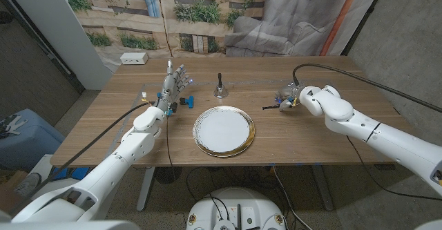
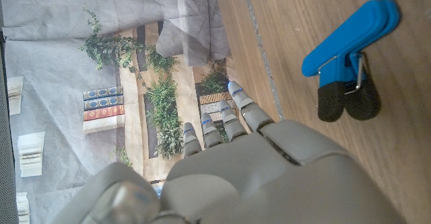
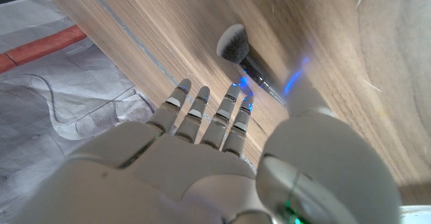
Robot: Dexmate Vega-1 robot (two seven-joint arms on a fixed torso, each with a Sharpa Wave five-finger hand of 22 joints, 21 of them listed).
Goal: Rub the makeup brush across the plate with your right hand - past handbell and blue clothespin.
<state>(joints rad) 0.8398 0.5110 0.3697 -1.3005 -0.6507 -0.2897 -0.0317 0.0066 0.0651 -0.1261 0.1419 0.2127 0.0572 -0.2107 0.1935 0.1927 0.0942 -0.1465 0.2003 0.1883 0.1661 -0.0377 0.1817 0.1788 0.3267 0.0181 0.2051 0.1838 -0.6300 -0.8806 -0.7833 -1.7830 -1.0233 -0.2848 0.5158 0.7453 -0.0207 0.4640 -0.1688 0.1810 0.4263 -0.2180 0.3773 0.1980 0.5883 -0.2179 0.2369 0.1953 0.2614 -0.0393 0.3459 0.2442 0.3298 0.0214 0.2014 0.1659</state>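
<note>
right hand, fingers apart, hovers over the makeup brush; a shallow grasp could roll it off.

A plate sits on the middle of the table. Behind it stands a handbell. Left of the plate lies a clothespin, just beside the left hand. Right of the plate lies a makeup brush, next to the right hand.
</note>
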